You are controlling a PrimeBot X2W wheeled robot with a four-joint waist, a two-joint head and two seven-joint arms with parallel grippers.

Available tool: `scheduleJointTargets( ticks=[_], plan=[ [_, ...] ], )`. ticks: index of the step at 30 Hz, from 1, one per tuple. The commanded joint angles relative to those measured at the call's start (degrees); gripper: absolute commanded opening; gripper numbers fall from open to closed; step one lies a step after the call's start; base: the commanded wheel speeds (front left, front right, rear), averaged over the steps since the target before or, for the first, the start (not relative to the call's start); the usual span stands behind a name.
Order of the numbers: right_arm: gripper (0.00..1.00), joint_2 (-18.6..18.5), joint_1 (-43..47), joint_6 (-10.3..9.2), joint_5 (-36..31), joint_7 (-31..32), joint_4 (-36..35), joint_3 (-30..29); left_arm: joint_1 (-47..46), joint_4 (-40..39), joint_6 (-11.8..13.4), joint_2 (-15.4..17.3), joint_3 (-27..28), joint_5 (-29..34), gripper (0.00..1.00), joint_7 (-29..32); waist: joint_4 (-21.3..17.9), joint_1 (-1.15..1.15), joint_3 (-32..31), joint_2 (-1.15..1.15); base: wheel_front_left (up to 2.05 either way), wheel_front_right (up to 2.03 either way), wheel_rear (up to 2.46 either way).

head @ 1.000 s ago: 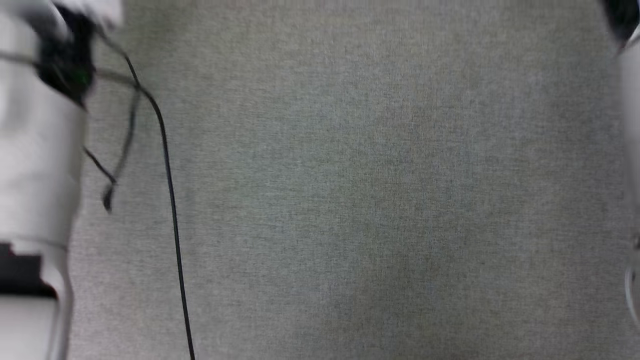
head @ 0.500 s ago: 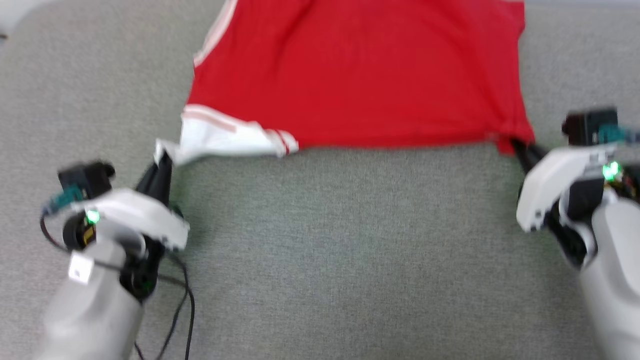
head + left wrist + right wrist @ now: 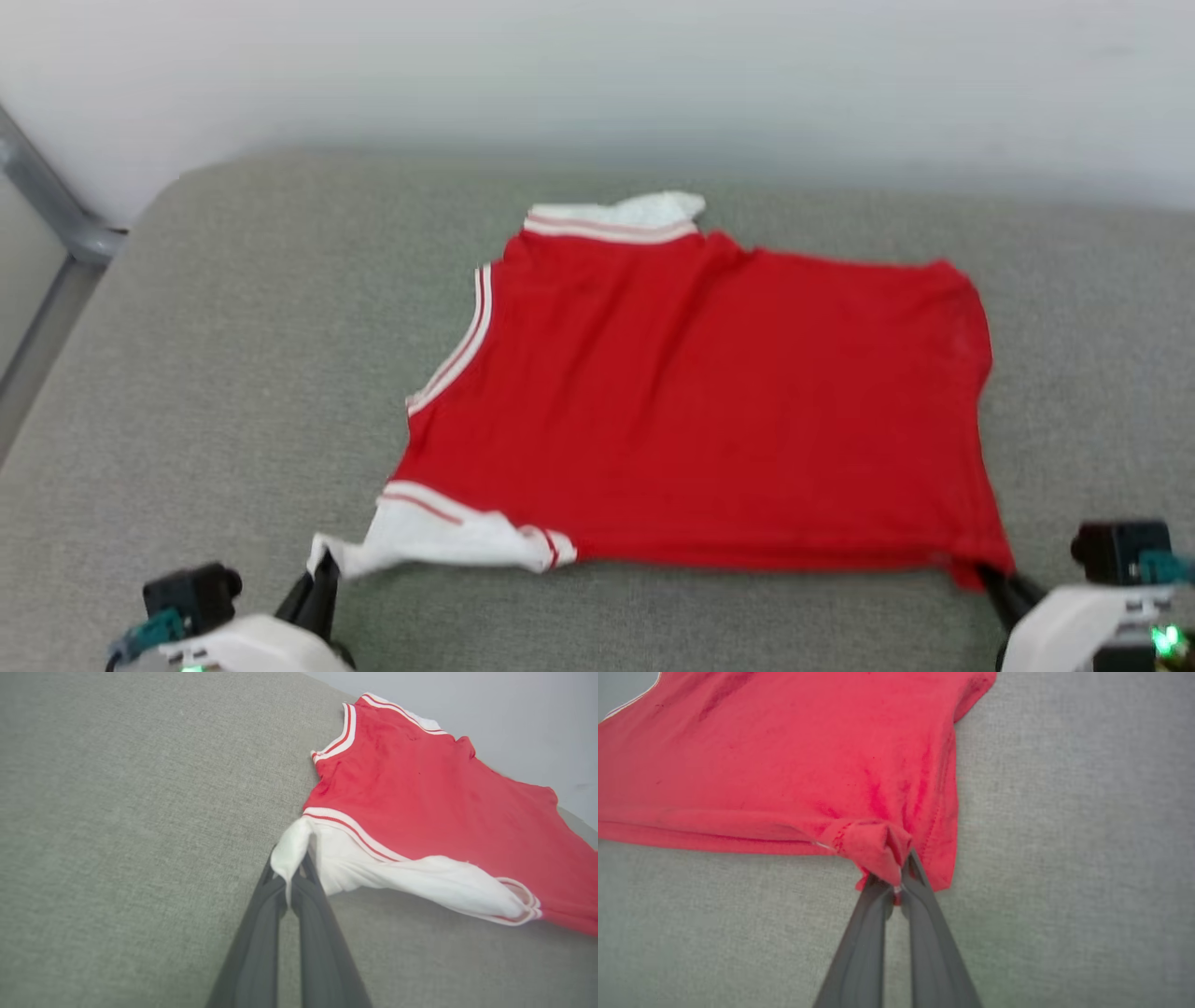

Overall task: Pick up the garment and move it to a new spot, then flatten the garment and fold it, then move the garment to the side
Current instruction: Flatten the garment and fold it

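Note:
The garment [image 3: 709, 401] lies spread on the grey cushion, plain red side up, with a white sleeve at its near left and another at the far edge. My left gripper [image 3: 319, 571] is shut on the tip of the near white sleeve [image 3: 327, 868]; the left wrist view shows its gripper [image 3: 293, 877] pinching that cloth. My right gripper [image 3: 991, 577] is shut on the garment's near right red corner, and the right wrist view shows that gripper [image 3: 896, 877] with a bunched fold of the garment [image 3: 784, 756] between the fingers.
The grey fabric cushion [image 3: 233, 373] stretches wide to the left and near side of the garment. A pale wall [image 3: 597, 75] runs behind it. A grey metal frame [image 3: 47, 215] stands at the far left corner.
The head camera has tilted up, so the whole picture shifted: from bare cushion, to the garment's near edge, to the whole garment and wall. Both grippers keep their hold on sleeve and corner.

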Motion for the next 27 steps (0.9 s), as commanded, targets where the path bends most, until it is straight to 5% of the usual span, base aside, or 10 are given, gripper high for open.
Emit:
scheduleJointTargets(
  ticks=[1, 12, 18, 27],
  plan=[
    [0.0, 1.1, 3.7, -0.14, -0.5, 1.4, -2.4, -1.2, 3.4, -3.0, 2.0, 1.2, 0.5, -0.5, 0.0, 1.0, 0.9, 0.03, -2.3, 0.0, 0.0, 0.0, 0.0],
    [0.0, 5.8, 19.1, -0.14, -1.9, 9.4, -13.9, -5.5, 18.3, -22.6, 11.8, 5.7, 3.2, -2.9, 0.0, 6.5, 1.8, 0.03, -5.7, 0.0, 0.0, 0.0, 0.0],
    [0.0, 4.6, 17.1, -0.13, -2.0, 12.0, -15.2, -4.8, 15.2, -25.8, 11.9, 7.0, 2.8, -1.7, 0.0, 7.9, 0.9, 0.03, -5.3, 0.0, 0.0, 0.0, 0.0],
    [0.0, 0.7, 6.5, -0.12, -4.3, 15.7, -13.6, -0.9, 0.7, -19.9, 7.0, 5.1, -0.4, 0.7, 0.0, 9.1, -0.8, 0.03, 0.4, 0.0, 0.0, 0.0, 0.0]
  ],
)
